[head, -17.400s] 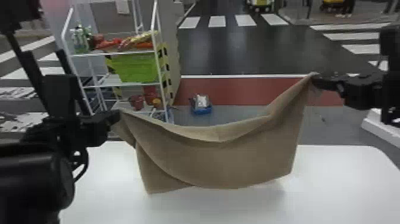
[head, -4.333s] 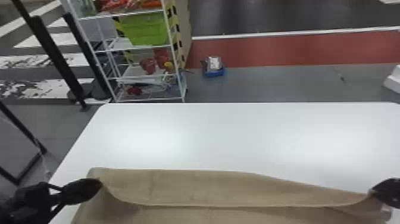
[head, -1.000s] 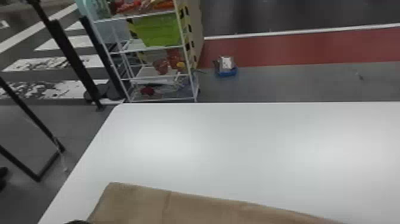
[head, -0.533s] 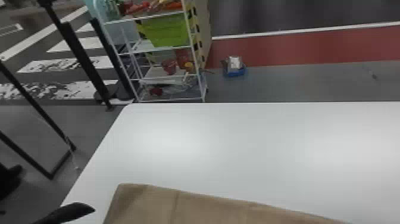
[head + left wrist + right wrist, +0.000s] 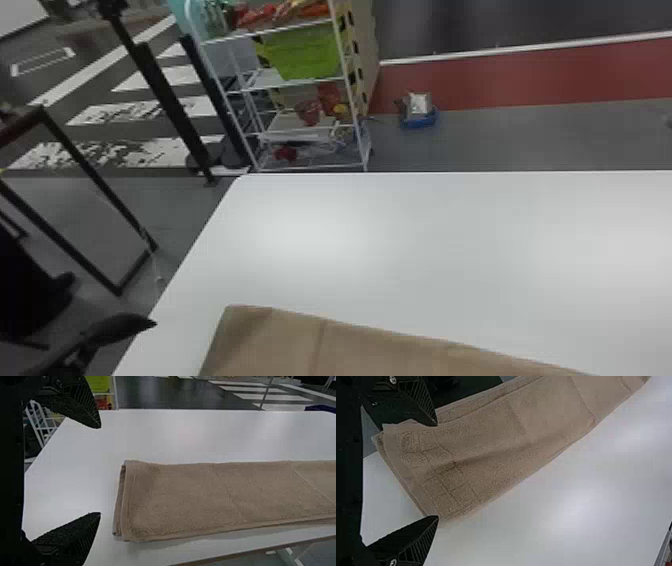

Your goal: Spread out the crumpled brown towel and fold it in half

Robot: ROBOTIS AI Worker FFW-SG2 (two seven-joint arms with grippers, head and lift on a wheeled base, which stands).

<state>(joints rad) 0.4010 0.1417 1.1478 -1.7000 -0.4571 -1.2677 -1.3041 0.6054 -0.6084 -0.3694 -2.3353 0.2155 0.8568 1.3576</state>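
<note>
Place: a lab-like hall was suggested.
Floor (image 5: pixel 500 140): crosswalk stripes (image 5: pixel 175 77) were marked.
Rack (image 5: pixel 285 122): a green bin (image 5: pixel 310 55) was held.

The brown towel (image 5: pixel 222 498) lies folded in layers on the white table (image 5: pixel 400 240).

a white table (image 5: pixel 425 240) – the brown towel (image 5: pixel 370 352) lying on it, folded.

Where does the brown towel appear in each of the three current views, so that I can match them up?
Head view: the brown towel lies along the bottom edge, around the middle.
Left wrist view: beyond the left gripper's open fingers, one folded end facing them.
Right wrist view: one end shows between the right gripper's open fingers.
Shared landmark: the white table.
</note>
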